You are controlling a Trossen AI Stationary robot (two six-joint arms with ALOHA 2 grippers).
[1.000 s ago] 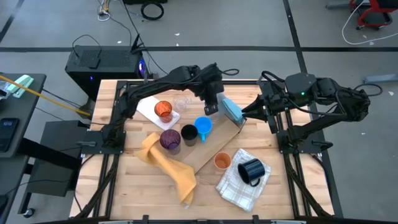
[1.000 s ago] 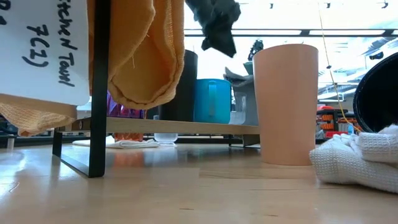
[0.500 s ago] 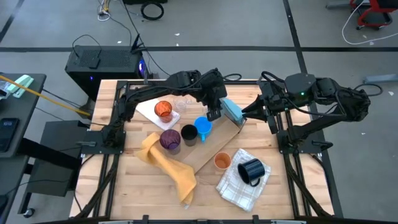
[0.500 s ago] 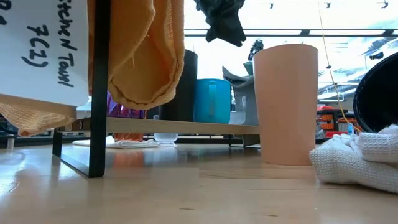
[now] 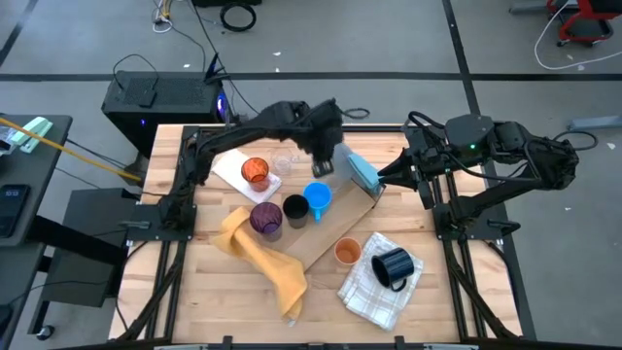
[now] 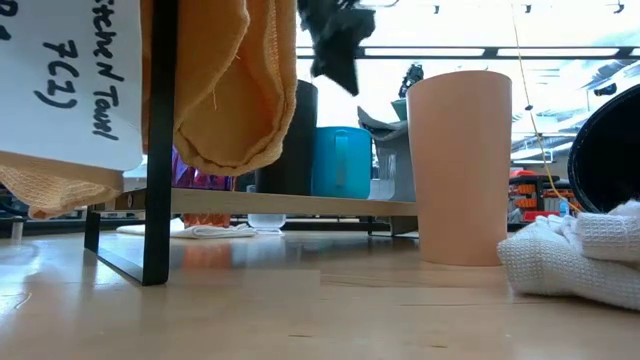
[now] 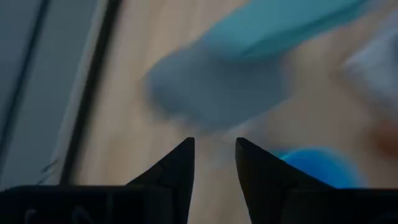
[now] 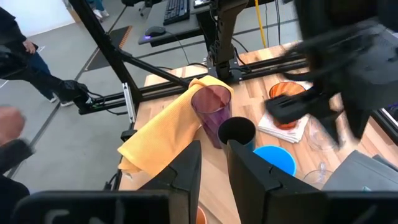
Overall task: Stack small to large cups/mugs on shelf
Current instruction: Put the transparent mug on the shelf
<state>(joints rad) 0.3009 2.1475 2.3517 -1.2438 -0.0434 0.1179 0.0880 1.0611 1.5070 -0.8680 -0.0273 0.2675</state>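
On the wooden shelf board stand the black cup and the bright blue mug; the purple cup is beside them. The orange cup stands on the table. The navy mug lies on a checked towel. The red-tinted cup sits on a white cloth, the clear cup on the table beside it. My left gripper hovers above the blue mug, slightly open and empty. My right gripper waits by the blue-grey cloth, slightly open and empty.
A yellow towel hangs over the shelf's near left end. The checked towel lies at the near right. A paper label hangs at the low view's left. A person stands beyond the table.
My left gripper has swung a little toward the blue-grey cloth, then back toward the table's far left, staying above the blue mug. The cups have kept still.
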